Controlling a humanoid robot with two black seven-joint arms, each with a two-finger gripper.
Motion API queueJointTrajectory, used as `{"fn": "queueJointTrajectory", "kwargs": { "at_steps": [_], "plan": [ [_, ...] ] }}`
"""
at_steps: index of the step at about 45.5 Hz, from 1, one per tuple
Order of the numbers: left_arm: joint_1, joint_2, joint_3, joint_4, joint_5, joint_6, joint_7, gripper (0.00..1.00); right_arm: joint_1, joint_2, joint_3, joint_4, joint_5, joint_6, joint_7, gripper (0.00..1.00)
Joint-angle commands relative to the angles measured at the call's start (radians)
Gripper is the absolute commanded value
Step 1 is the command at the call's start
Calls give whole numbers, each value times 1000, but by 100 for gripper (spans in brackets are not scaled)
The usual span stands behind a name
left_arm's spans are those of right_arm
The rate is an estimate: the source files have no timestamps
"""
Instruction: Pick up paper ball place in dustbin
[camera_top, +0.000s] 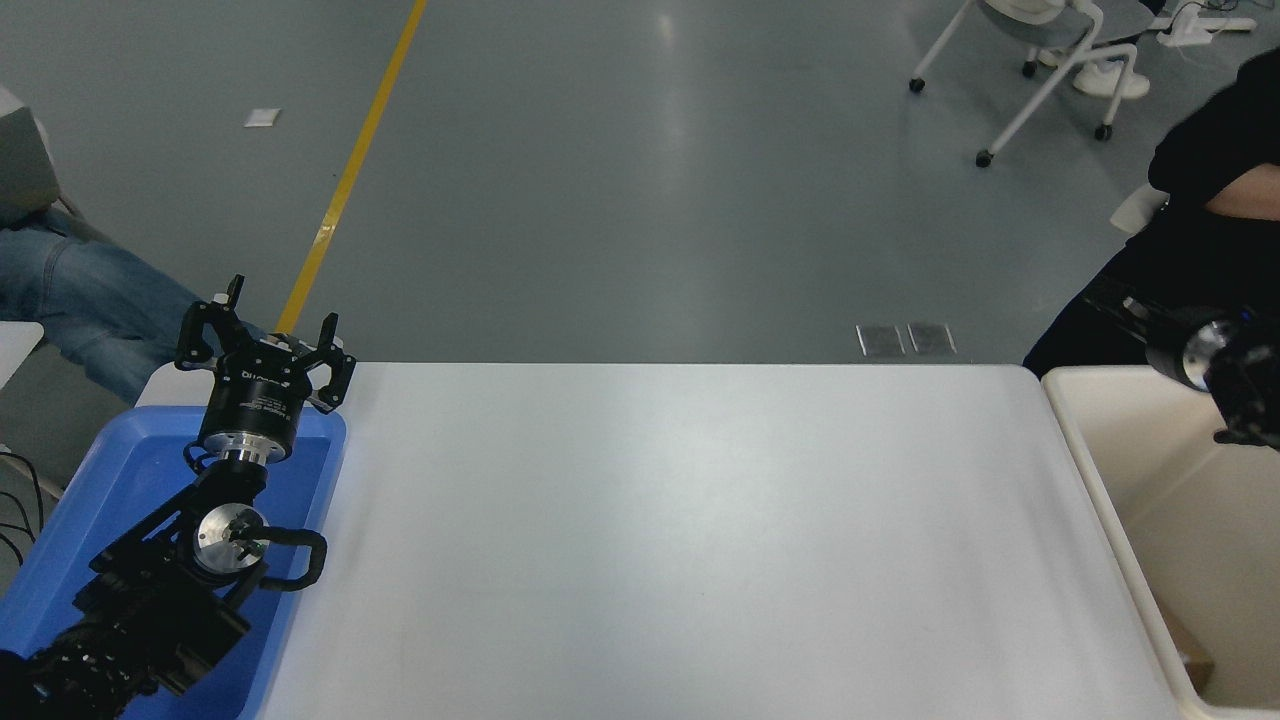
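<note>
Seemingly we were pre-grasp: no paper ball visible on table (690, 520), right arm (1225, 365) over dustbin (1085, 470) with fingers unreadable, left gripper (268, 345) parked spread; next needs locating it.

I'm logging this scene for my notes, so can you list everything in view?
Table: one, white, centre.
Dustbin: one, cream-white, off the table's right end; a tan scrap at its bottom, too small to tell what.
Tray: one, blue, table's left end.
Chair: one, white on castors, floor top right.
Floor line: one, yellow, upper left.
Floor plates: two, metal, beyond the table.
People: one in jeans at left; one in black at right.
Left gripper: black, jaws open, parked over the tray.
Right arm: black, over the dustbin's rim; its gripper is blurred.
</note>
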Motion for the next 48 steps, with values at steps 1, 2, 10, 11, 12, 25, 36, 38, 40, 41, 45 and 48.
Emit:
{"fn": "queueJointTrajectory", "kwargs": {
  "at_steps": [1, 2, 10, 11, 12, 25, 36, 38, 40, 41, 45, 48],
  "plan": [
    [0, 0, 1, 0, 0, 0, 0, 99, 303, 86, -190, 327, -59, 121, -2, 100],
    [0, 0, -1, 0, 0, 0, 0, 99, 339, 84, -195, 383, -65, 127, -2, 100],
    [0, 0, 1, 0, 0, 0, 0, 99, 540, 86, -241, 671, -147, 181, -4, 100],
    [0, 0, 1, 0, 0, 0, 0, 99, 558, 86, -245, 690, -151, 189, -4, 100],
    [0, 0, 1, 0, 0, 0, 0, 99, 575, 86, -250, 707, -153, 196, -4, 100],
    [0, 0, 1, 0, 0, 0, 0, 99, 899, 95, -304, 1101, -167, 287, -6, 100],
    [0, 0, 1, 0, 0, 0, 0, 99, 1043, 113, -291, 1230, -164, 325, -6, 100],
    [0, 0, 1, 0, 0, 0, 0, 99, 1046, 118, -291, 1230, -164, 327, -6, 100],
    [0, 0, 1, 0, 0, 0, 0, 99, 1048, 118, -291, 1230, -164, 328, -6, 100],
    [0, 0, 1, 0, 0, 0, 0, 99, 1048, 120, -291, 1230, -164, 331, -6, 100],
    [0, 0, 1, 0, 0, 0, 0, 99, 1052, 123, -291, 1230, -164, 341, -6, 100],
    [0, 0, 1, 0, 0, 0, 0, 99, 1055, 132, -291, 1230, -164, 341, -6, 100]
  ]
}}
